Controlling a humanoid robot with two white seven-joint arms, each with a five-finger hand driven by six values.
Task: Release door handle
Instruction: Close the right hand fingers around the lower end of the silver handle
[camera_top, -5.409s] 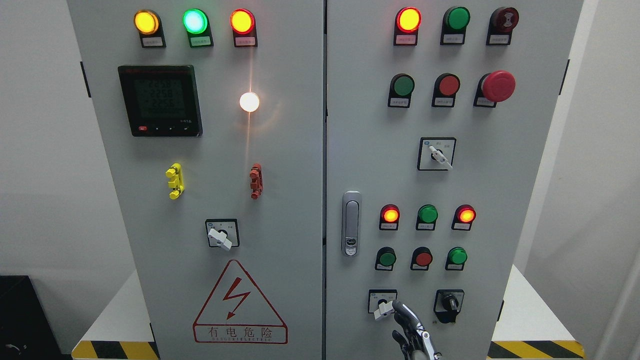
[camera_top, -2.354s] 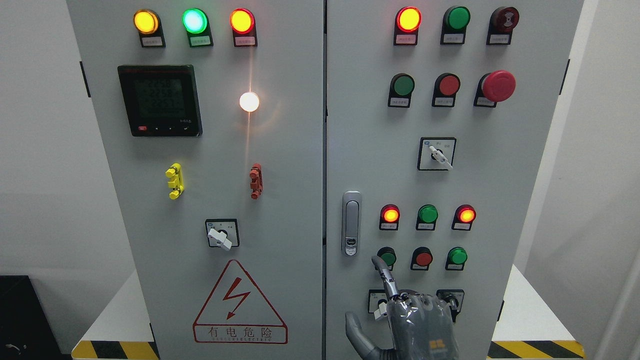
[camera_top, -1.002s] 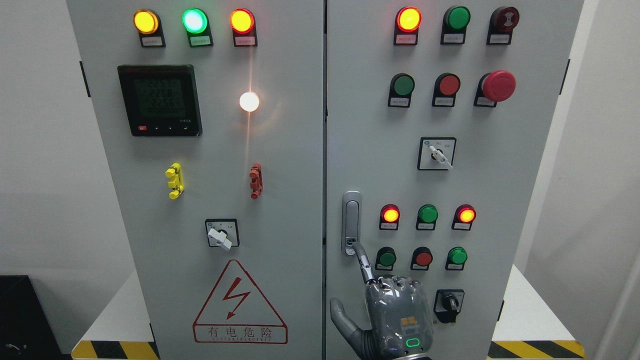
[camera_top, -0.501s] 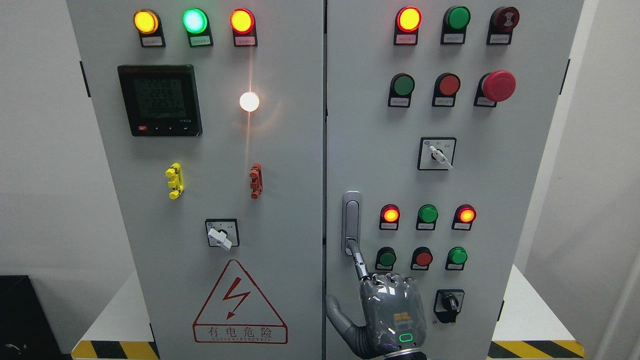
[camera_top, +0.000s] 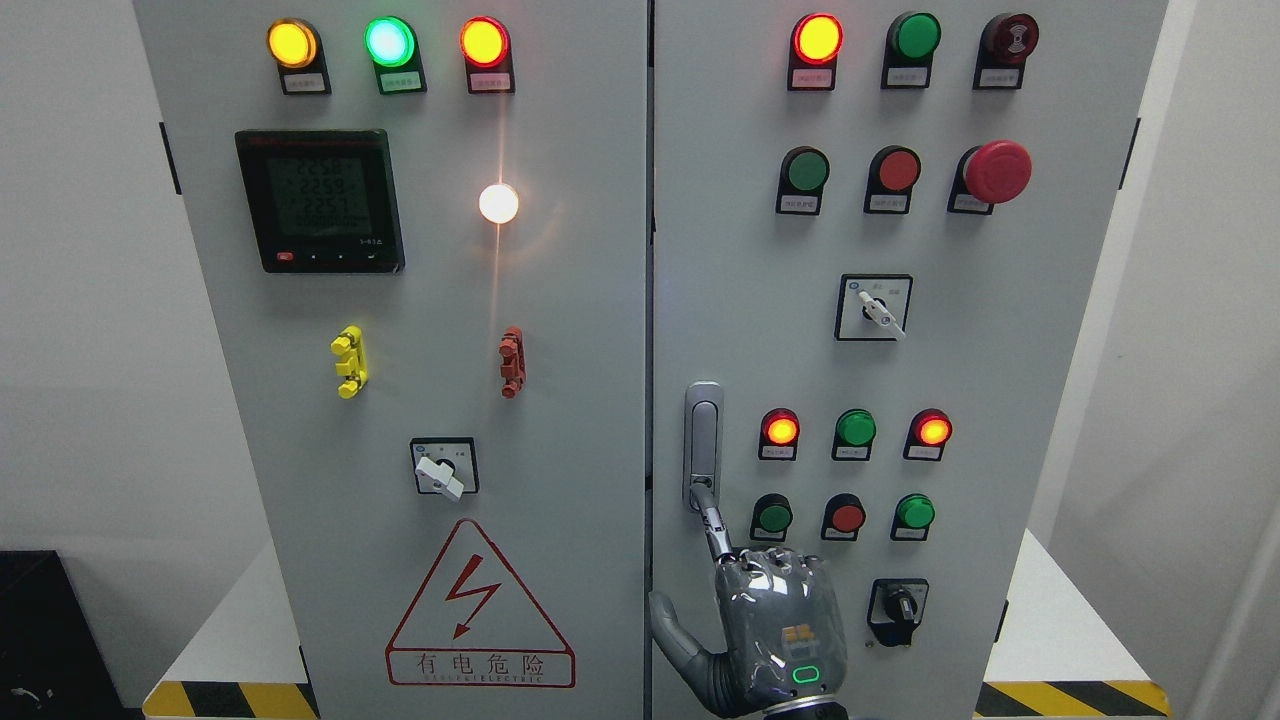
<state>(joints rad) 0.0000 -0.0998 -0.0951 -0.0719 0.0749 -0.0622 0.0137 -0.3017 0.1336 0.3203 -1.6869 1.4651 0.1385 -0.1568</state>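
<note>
Right hand at bottom centre-right of frame, back facing camera. Index finger extended upward, tip touching the bottom end of the door handle; other fingers curled into the palm, thumb out to the left. Nothing grasped. Handle sits upright at the left edge of the right cabinet door, mid-lower frame.

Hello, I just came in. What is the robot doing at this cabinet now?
The robot's right hand is raised in front of the right door of a grey electrical cabinet. Its index finger is stretched out, and the tip meets the bottom end of the silver door handle, at its lock. The other fingers are curled. Both doors look closed. The left hand is not in view.
</note>
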